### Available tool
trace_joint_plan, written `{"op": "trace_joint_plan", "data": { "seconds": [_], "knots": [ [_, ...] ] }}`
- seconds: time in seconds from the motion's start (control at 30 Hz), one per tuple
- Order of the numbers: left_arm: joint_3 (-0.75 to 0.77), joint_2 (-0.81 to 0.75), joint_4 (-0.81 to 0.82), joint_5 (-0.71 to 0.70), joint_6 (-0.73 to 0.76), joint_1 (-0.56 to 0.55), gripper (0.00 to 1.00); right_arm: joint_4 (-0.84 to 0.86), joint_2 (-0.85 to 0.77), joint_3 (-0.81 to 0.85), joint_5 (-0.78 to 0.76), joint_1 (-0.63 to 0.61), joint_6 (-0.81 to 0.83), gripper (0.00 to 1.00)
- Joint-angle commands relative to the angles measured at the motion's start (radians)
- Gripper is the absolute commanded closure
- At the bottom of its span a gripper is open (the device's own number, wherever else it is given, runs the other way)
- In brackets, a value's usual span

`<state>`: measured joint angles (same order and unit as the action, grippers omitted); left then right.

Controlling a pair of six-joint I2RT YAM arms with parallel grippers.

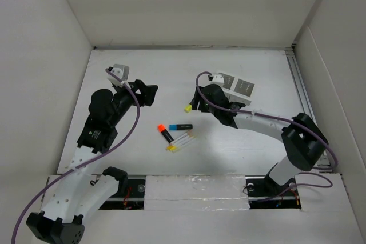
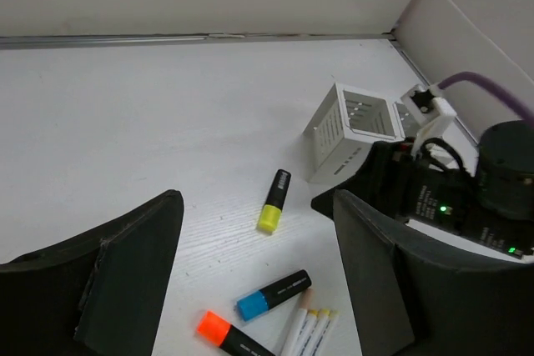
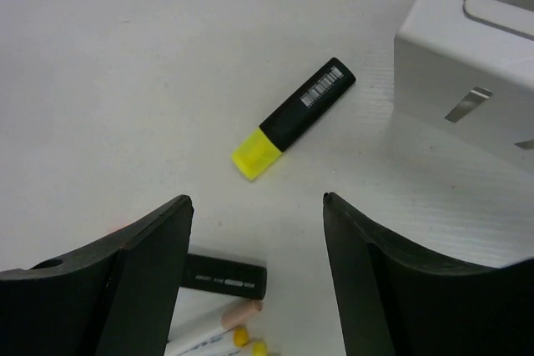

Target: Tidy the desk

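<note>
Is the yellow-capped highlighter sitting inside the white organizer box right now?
No, the yellow-capped highlighter lies flat on the desk, outside the white organizer box and apart from it.

yellow highlighter (image 3: 290,120): bare desk (image 3: 125,56) around | organizer box (image 3: 450,56) near its black end

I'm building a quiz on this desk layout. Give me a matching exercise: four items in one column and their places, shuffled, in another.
1. yellow highlighter
2. blue highlighter
3. orange highlighter
4. organizer

A. left end of the cluster
B. back right of the desk
C. alone, nearest the organizer
D. in the cluster, nearest the yellow one

Pairs: 1-C, 2-D, 3-A, 4-B
</note>
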<state>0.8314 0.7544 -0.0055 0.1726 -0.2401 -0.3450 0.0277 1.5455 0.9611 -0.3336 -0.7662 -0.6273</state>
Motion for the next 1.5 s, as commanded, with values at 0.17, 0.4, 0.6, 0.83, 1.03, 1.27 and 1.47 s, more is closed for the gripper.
{"op": "trace_joint_plan", "data": {
  "seconds": [0.17, 0.4, 0.6, 0.83, 1.03, 1.27, 1.47],
  "knots": [
    [0.014, -0.018, 0.033, -0.007, 0.009, -0.002, 0.29, -0.126, 0.233, 0.208, -0.113, 0.004, -0.009, 0.26],
    [0.014, -0.021, 0.038, 0.002, 0.009, -0.002, 0.29, -0.192, 0.393, 0.361, -0.107, 0.033, 0.015, 0.26],
    [0.009, -0.033, 0.045, 0.007, 0.009, -0.002, 0.29, -0.227, 0.482, 0.453, -0.091, 0.054, 0.028, 0.27],
    [0.009, -0.035, 0.045, 0.002, 0.009, -0.002, 0.29, -0.262, 0.515, 0.469, -0.07, 0.054, 0.028, 0.34],
    [0.003, -0.038, 0.056, 0.015, 0.005, -0.002, 0.29, -0.282, 0.531, 0.459, -0.097, 0.045, 0.037, 0.45],
    [0.003, -0.044, 0.056, 0.016, 0.001, -0.002, 0.3, -0.31, 0.542, 0.502, -0.104, 0.045, 0.063, 0.65],
    [-0.002, -0.055, 0.061, 0.028, 0.001, -0.002, 0.3, -0.311, 0.57, 0.53, -0.101, 0.045, 0.095, 0.36]
  ]
}}
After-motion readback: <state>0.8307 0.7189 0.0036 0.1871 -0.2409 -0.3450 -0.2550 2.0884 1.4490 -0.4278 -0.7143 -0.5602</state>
